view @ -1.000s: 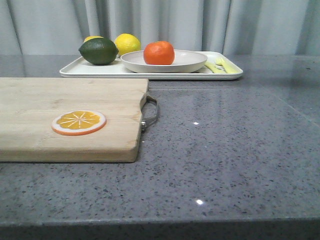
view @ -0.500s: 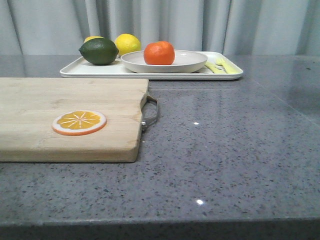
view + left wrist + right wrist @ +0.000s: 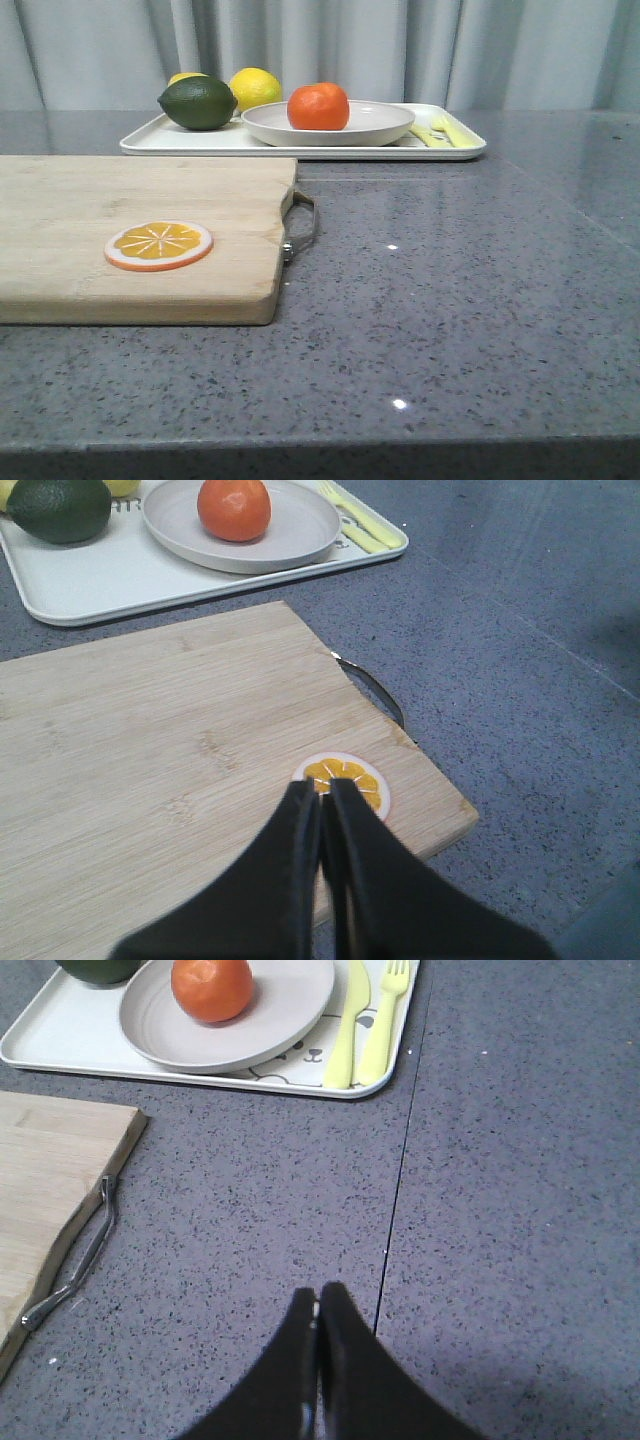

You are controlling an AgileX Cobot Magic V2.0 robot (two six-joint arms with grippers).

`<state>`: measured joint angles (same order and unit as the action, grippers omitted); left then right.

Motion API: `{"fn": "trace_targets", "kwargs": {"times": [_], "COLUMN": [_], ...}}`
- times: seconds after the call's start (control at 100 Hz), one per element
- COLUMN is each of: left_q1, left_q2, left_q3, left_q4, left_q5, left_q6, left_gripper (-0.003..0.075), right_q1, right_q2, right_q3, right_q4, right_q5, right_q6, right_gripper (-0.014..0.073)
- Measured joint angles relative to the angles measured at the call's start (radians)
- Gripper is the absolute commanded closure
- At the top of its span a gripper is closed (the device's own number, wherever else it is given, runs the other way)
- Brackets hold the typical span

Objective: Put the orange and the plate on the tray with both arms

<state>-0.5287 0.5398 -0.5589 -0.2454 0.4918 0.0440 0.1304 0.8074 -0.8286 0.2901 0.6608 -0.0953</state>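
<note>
The orange [image 3: 318,106] sits in the off-white plate [image 3: 375,125], and the plate rests on the white tray [image 3: 150,140] at the far side of the table. All three also show in the left wrist view: orange [image 3: 234,508], plate [image 3: 300,540], tray [image 3: 90,585]. They show in the right wrist view too: orange [image 3: 211,987], plate [image 3: 290,1005], tray [image 3: 60,1035]. My left gripper [image 3: 321,785] is shut and empty above the wooden board. My right gripper [image 3: 318,1292] is shut and empty above the bare counter. Neither gripper shows in the front view.
A wooden cutting board [image 3: 60,210] with a metal handle [image 3: 300,225] lies at the left, an orange slice [image 3: 158,245] on it. On the tray are a green avocado [image 3: 197,102], a yellow lemon [image 3: 255,88] and a yellow knife and fork [image 3: 440,130].
</note>
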Motion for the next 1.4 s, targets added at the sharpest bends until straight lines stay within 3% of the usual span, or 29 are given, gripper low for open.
{"fn": "trace_targets", "kwargs": {"times": [0.71,1.4], "left_q1": [0.000,0.000], "left_q2": [-0.237,-0.237], "left_q3": [0.070,0.070], "left_q4": [0.000,-0.002], "left_q5": [0.061,0.069], "left_q6": [0.000,0.000], "left_gripper": [0.0739,0.0739], "right_q1": [0.000,0.000], "right_q2": [-0.480,-0.508], "right_q3": [0.335,0.352], "right_q4": [0.008,0.008], "right_q5": [-0.044,-0.046], "right_q6": [-0.002,-0.004], "right_gripper": [0.0662,0.0662]}}
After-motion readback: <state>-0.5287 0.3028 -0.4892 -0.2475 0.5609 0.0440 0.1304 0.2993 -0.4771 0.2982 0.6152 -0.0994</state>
